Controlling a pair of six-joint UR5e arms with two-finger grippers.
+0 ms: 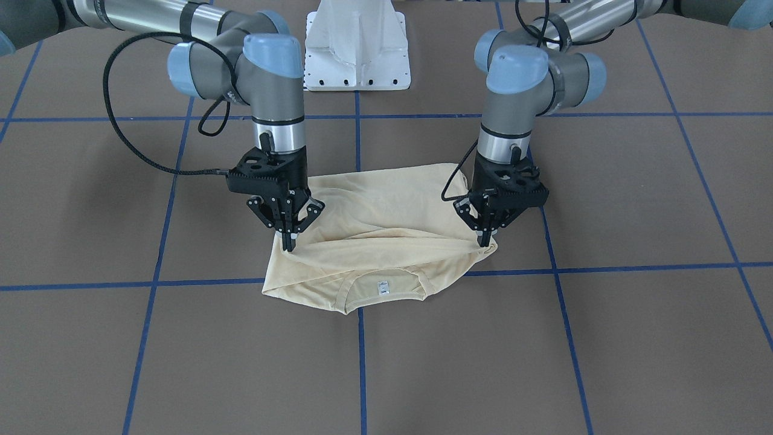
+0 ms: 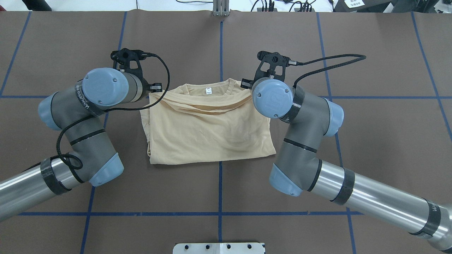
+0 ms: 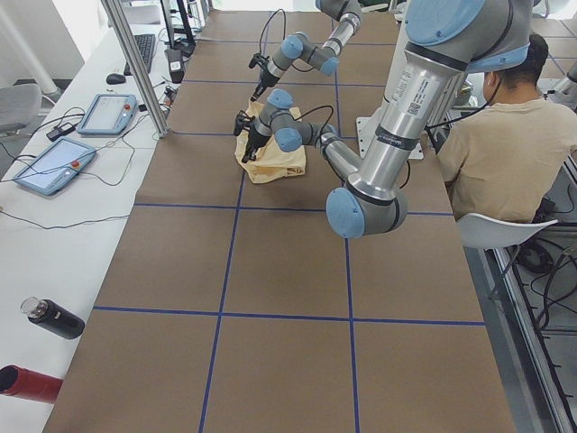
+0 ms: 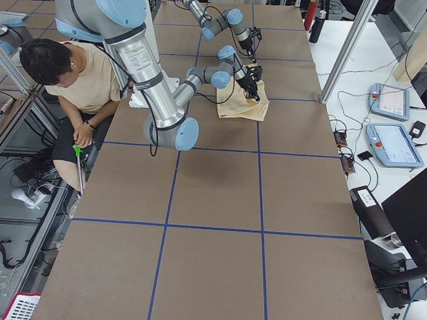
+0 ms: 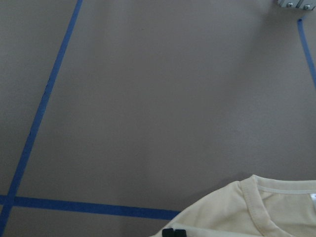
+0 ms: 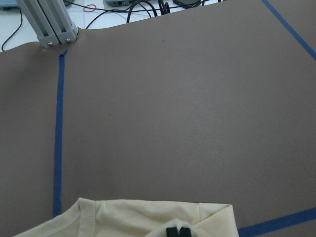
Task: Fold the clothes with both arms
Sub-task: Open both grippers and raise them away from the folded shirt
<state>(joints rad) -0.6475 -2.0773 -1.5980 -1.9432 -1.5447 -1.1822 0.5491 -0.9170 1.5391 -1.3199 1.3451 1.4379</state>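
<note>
The pale cream-yellow shirt (image 1: 374, 241) lies folded in the middle of the table, its collar and white neck label (image 1: 381, 288) on the side away from the robot. A folded-over layer is drawn up toward the collar. My left gripper (image 1: 485, 238) is shut on that layer's edge at one corner. At the other corner my right gripper (image 1: 288, 241) is shut on the same edge. In the overhead view the wrists hide both grippers above the shirt (image 2: 208, 130). Each wrist view shows closed black fingertips (image 5: 174, 232) (image 6: 177, 231) at the bottom, on cream fabric. The print is hidden.
The white pedestal base (image 1: 356, 48) stands behind the shirt on the brown table with blue grid tape (image 1: 359, 139). An aluminium post (image 6: 49, 24) rises at the far edge. A person (image 3: 505, 135) sits beside the robot. Control tablets (image 3: 54, 167) and bottles (image 3: 54, 317) lie on a side bench.
</note>
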